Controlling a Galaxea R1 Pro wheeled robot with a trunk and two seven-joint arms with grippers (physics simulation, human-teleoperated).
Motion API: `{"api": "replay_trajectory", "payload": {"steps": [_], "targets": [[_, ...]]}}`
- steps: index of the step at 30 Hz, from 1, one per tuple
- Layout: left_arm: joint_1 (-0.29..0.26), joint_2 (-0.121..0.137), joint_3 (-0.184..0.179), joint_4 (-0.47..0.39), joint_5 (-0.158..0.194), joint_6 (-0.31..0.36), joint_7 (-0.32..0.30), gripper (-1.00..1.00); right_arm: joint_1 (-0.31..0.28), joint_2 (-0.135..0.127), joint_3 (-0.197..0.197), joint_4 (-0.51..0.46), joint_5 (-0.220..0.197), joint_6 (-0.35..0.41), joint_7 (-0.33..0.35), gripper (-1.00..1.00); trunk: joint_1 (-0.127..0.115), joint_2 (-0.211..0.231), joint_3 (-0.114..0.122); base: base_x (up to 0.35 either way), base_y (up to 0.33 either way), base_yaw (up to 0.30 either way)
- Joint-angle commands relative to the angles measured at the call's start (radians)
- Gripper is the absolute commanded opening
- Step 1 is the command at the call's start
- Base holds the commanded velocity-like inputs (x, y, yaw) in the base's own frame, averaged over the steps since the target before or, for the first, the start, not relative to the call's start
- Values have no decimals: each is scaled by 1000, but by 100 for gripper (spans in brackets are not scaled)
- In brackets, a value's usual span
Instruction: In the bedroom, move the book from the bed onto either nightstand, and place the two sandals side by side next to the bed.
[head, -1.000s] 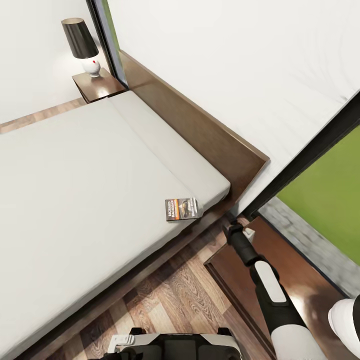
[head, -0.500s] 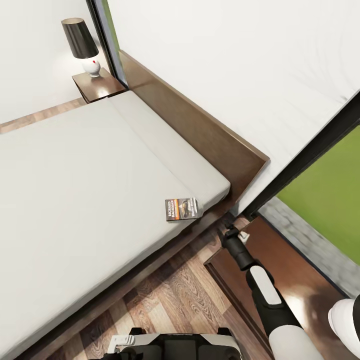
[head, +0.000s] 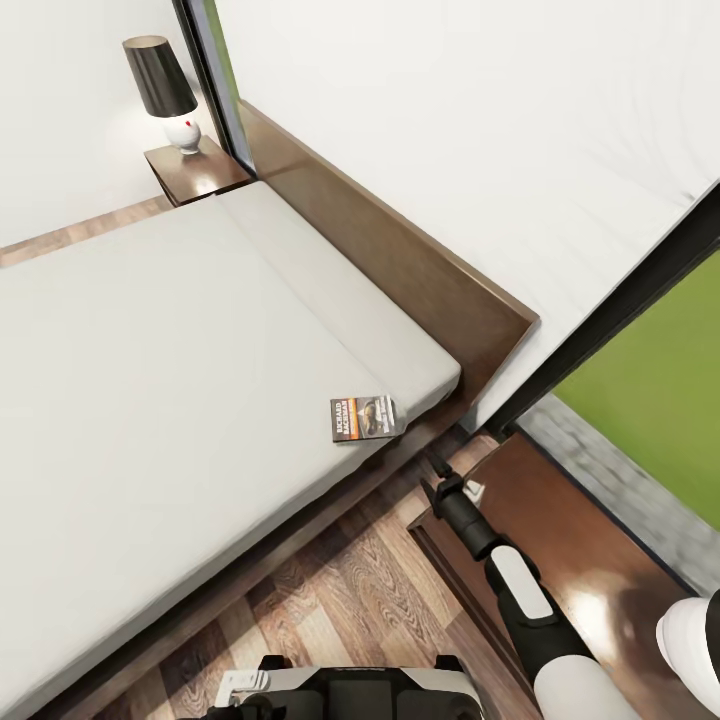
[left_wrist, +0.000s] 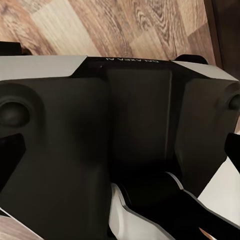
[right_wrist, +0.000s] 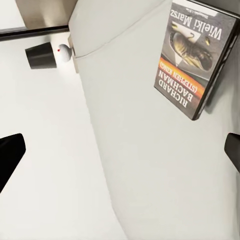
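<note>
My right gripper (head: 437, 478) hangs above the wood-plank floor (head: 350, 570) just off the near corner of the bed (head: 150, 400), between its frame and the near nightstand (head: 580, 560), and its fingers (right_wrist: 11, 152) stand wide with nothing between them. The book (head: 361, 418) lies flat on the pale mattress at that same corner of the bed, close to the mattress edge and apart from my gripper; the right wrist view looks along the fingers at its cover (right_wrist: 200, 55). The thin book sits flush on a soft surface, so a shallow approach may only push it across the mattress or off the edge of the bed. A low approach could knock my forearm on the bed frame or the near nightstand (both crowd this corner). I cannot tell my left gripper's opening; its wrist view faces my own base (left_wrist: 120, 130). A second nightstand (head: 195, 172) with a lamp (head: 165, 90) stands at the far side of the bed.
</note>
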Motion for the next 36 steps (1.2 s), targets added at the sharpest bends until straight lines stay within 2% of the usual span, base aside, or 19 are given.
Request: {"api": "replay_trajectory", "payload": {"steps": [1,22,25,29,30,32,36], "targets": [[0,0,7,1,-11,-5,-2,100,0,1,-4,1,-7,9,1,100,1,-1,-1,0,0,0],[0,3,11,-1,-9,-6,-11,100,0,1,-2,-8,-6,9,2,100,1,-1,-29,0,0,0],[0,4,12,-7,-8,-6,-72,100,0,1,-2,-8,-6,9,2,100,1,-1,-33,0,0,0],[-3,19,12,-64,-2,3,-218,100,0,1,-2,-8,-5,9,2,100,1,-1,-40,0,0,0],[-4,20,13,-78,3,7,-237,100,0,1,-2,-8,-5,9,2,100,1,-1,-41,0,0,0],[-5,22,13,-124,25,29,-297,100,0,1,-1,-8,-5,9,2,100,1,-1,-44,0,0,0],[-6,18,11,-230,99,141,-423,100,0,1,-1,-8,-4,9,2,100,1,-1,-50,0,0,0]]}}
